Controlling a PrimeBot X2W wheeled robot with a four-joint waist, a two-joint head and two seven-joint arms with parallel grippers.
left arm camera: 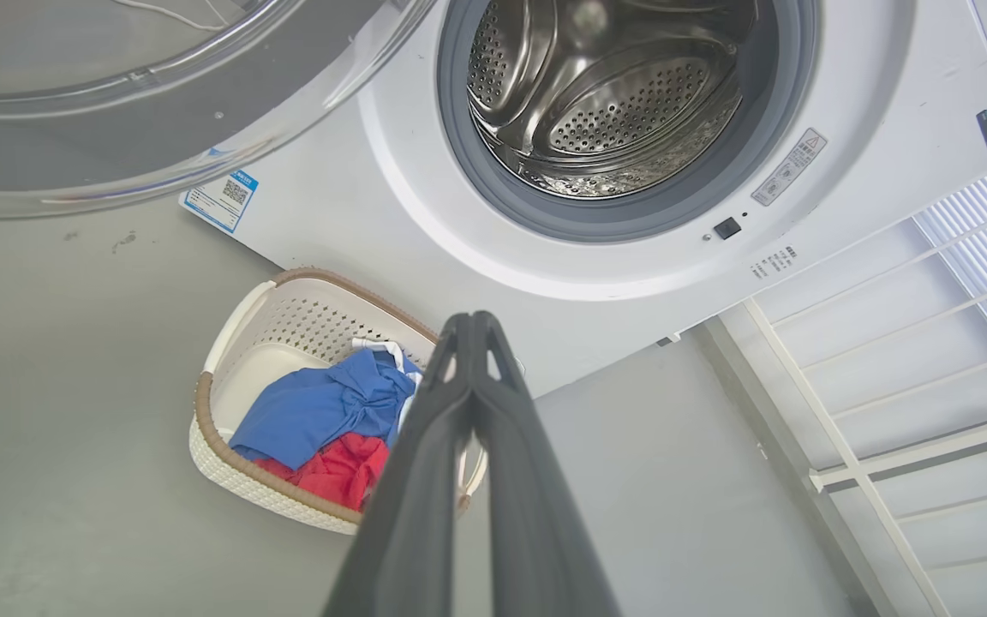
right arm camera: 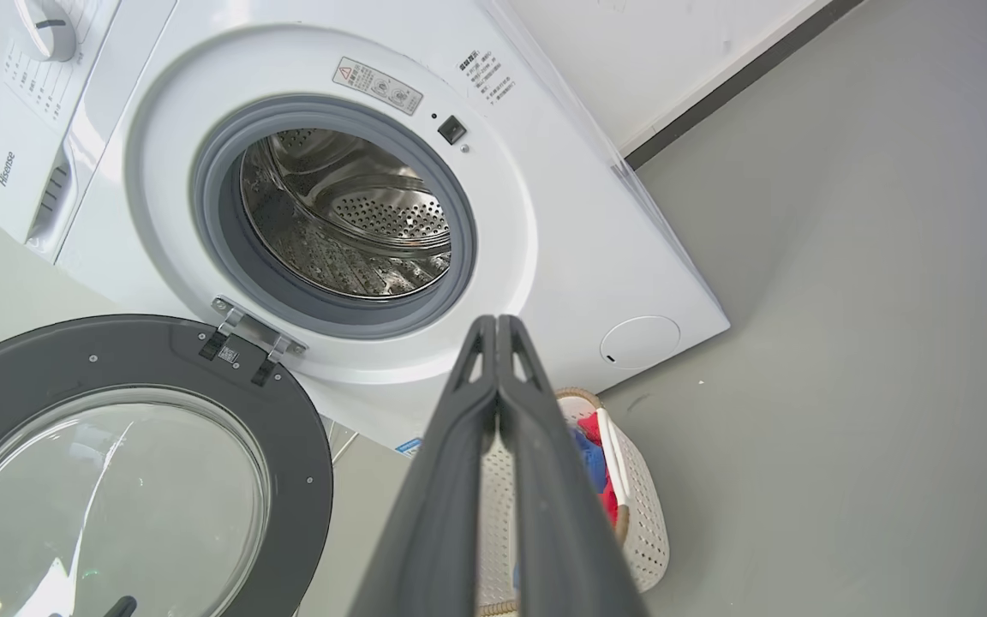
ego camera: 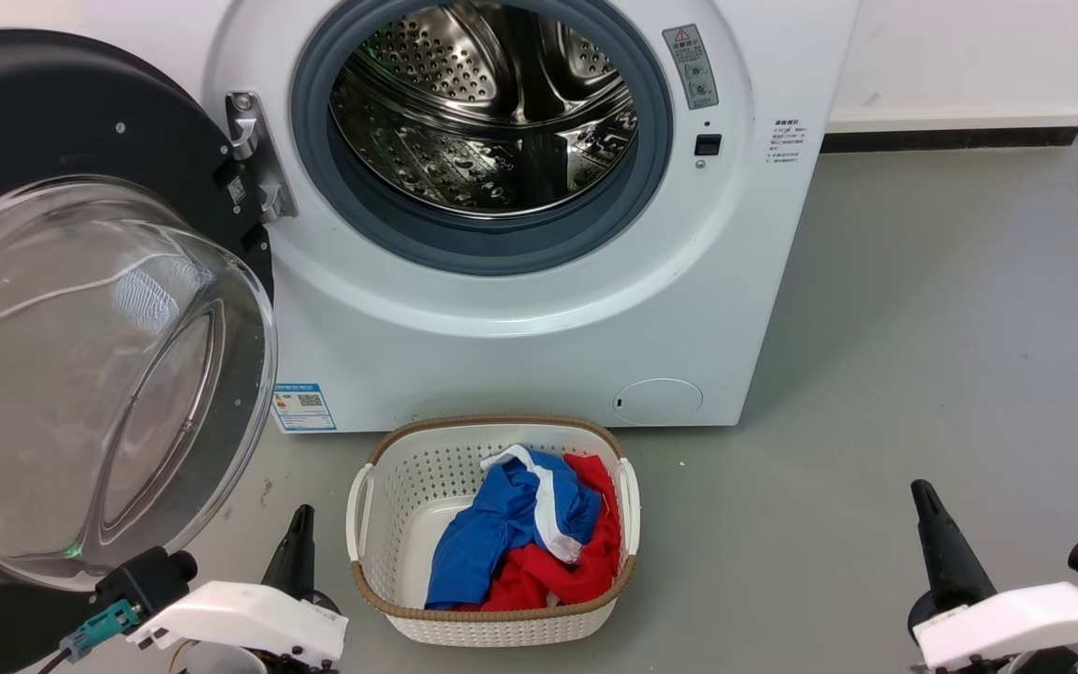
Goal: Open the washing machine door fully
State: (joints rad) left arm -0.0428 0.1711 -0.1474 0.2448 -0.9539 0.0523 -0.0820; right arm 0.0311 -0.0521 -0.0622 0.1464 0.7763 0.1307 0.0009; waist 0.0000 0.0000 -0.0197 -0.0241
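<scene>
Hanging wide, washing machine door (ego camera: 80,356), left end effector (left arm camera: 469,321) pinched together

Markings read on the washing machine (right arm camera: 579,231)
Brand "Hisense" stood on its white upper panel (right arm camera: 9,184); a red warning triangle headed the grey sticker (ego camera: 691,65); the blue label (ego camera: 304,406) carried a QR code, with small print unreadable.

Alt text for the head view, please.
The washing machine door stands swung open at left, baring the steel drum of the washing machine. A laundry basket of clothes sits before it, between the left end effector and right end effector.
</scene>
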